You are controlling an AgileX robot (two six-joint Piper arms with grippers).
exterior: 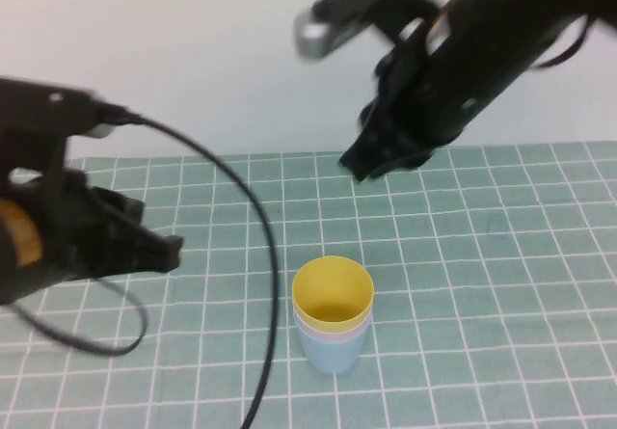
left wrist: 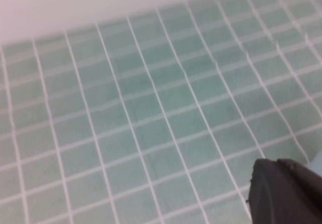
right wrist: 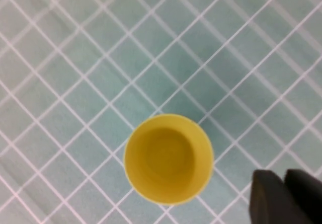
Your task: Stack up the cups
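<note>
The three cups stand nested in one stack at the front middle of the green mat. The yellow cup (exterior: 333, 289) is on top, a thin band of the pink cup (exterior: 307, 330) shows below its rim, and the blue cup (exterior: 333, 354) is at the bottom. My right gripper (exterior: 371, 164) is shut and empty, raised above and behind the stack. In the right wrist view the yellow cup (right wrist: 168, 158) lies below, apart from the right gripper (right wrist: 284, 176). My left gripper (exterior: 166, 252) is shut and empty, to the left of the stack. It also shows in the left wrist view (left wrist: 275, 166).
The green grid mat (exterior: 482, 255) covers the table up to a white wall behind. A black cable (exterior: 271, 284) hangs from the left arm and curves down just left of the stack.
</note>
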